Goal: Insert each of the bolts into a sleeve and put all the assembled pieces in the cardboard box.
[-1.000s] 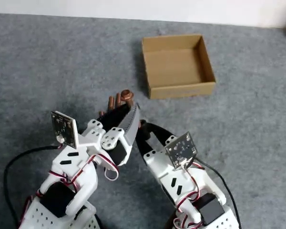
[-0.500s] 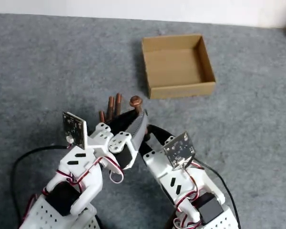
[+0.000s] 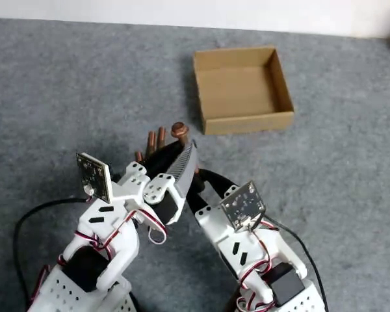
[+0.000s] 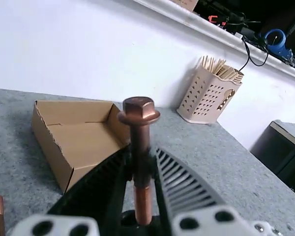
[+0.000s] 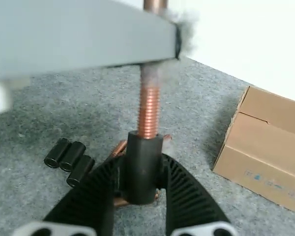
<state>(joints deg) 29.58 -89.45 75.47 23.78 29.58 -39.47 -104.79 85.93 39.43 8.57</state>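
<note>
Copper bolt [image 4: 139,142] (upright) in black sleeve [image 5: 143,164]

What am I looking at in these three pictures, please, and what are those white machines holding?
These are two small white robot arms standing side by side on a grey carpeted table. One picture looks down from a fixed camera above. The other two come from cameras on each arm's wrist, so each looks along its own pincer. The left pincer is shut on the shank of a copper bolt. The right pincer is shut on a black sleeve. The bolt's threaded end meets the sleeve's top, but I cannot tell how deep it sits. On the table lie spare bolts, three more sleeves and an open cardboard box with nothing visible inside.
</note>
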